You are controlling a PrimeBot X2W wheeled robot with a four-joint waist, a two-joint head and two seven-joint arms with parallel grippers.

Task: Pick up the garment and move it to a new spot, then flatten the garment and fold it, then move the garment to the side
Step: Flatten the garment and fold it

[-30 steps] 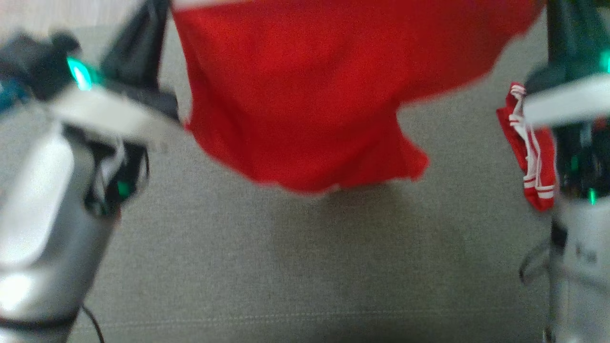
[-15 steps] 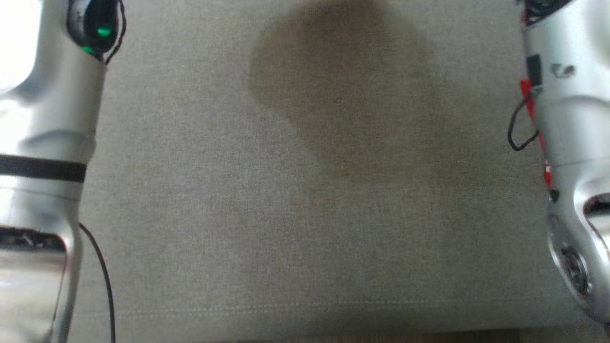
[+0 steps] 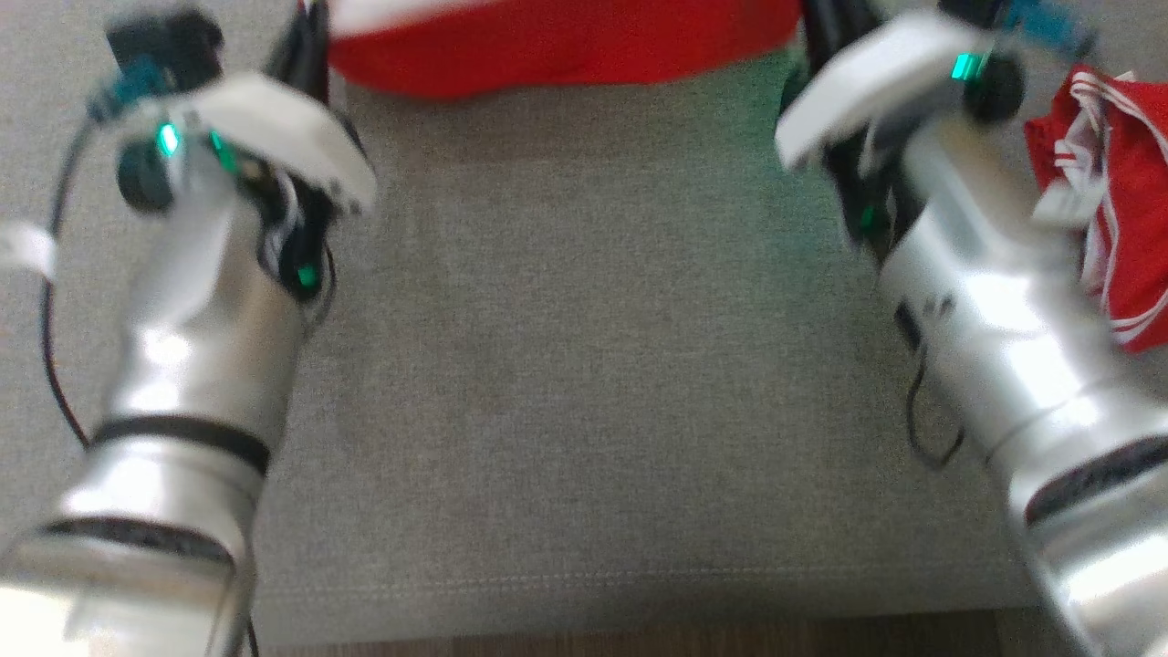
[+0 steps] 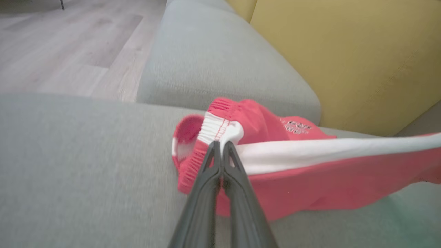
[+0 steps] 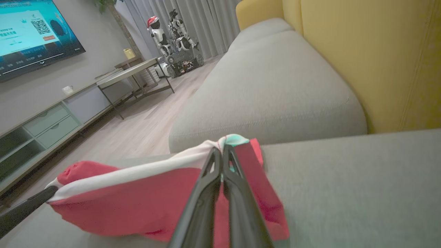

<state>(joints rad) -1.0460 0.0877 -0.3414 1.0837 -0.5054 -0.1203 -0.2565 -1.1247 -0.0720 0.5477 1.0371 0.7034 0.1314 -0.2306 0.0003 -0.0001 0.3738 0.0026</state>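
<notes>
Red garment (image 4: pixel 310 182) with a white waistband, stretched between the two arms above the grey seat (image 3: pixel 584 365) of a sofa. The left gripper (image 4: pixel 220 144) is clenched on one end of the waistband, its two dark fingers pressed together with gathered elastic pinched at the tips; the right gripper (image 5: pixel 220 150) is likewise clamped on the opposite end, where a fold of red cloth hangs down beside its fingers. Between the two grips the white band runs taut and nearly level, the red cloth drooping beneath it – whether the lower edge touches the seat cannot be told. In the head view, which is blurred, the garment lies along the top edge between the two pale forearms, toward the yellow backrest (image 5: pixel 361 51). A second garment (image 3: pixel 1113 228) – red with white stripes, crumpled – lies on the seat just outside the right forearm, apart from the held one. Beyond the sofa the right wrist view takes in a wooden floor (image 5: pixel 144 131) and a lit screen (image 5: pixel 31 31) on the wall
</notes>
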